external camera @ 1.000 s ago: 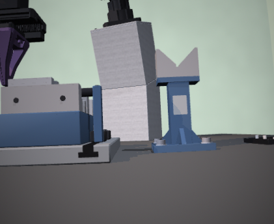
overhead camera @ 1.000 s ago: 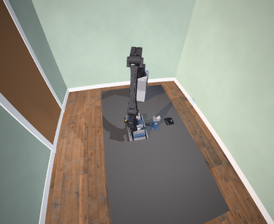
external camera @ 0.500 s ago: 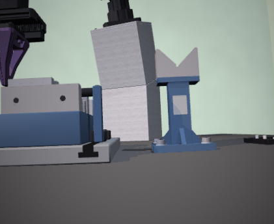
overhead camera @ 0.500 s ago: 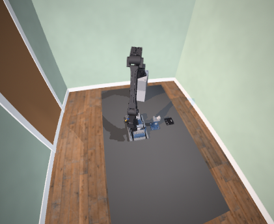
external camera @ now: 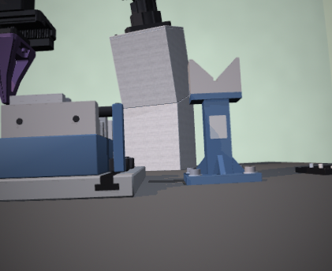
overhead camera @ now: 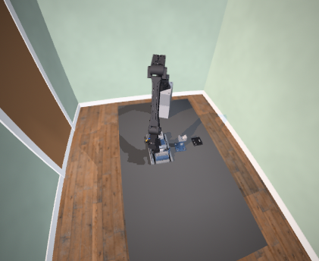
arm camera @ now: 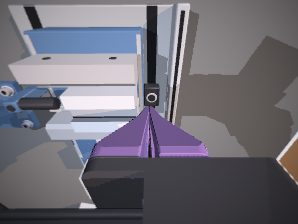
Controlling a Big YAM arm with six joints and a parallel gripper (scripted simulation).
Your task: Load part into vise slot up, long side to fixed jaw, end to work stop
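Two slim fingers (external camera: 2, 67) are brought together, the claw (overhead camera: 154, 149) (external camera: 5, 102) (arm camera: 149, 112) closed on nothing near one end of the part (external camera: 36, 98) (arm camera: 100, 102). The part is seated between the jaws of the vise (overhead camera: 161, 156) (external camera: 44, 157) (arm camera: 82, 41), its other end by the stop (external camera: 105, 111) (arm camera: 40, 103). Well apart, a black plate (overhead camera: 196, 141) (external camera: 322, 169) is seen.

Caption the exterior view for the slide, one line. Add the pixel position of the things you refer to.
Purple gripper (external camera: 5, 102) (arm camera: 149, 112), fingers shut and empty, above the vise (external camera: 48, 118) (arm camera: 75, 70); V-block (external camera: 214, 87) (overhead camera: 182, 138) upright on its blue stand (external camera: 215, 108) (overhead camera: 180, 147).
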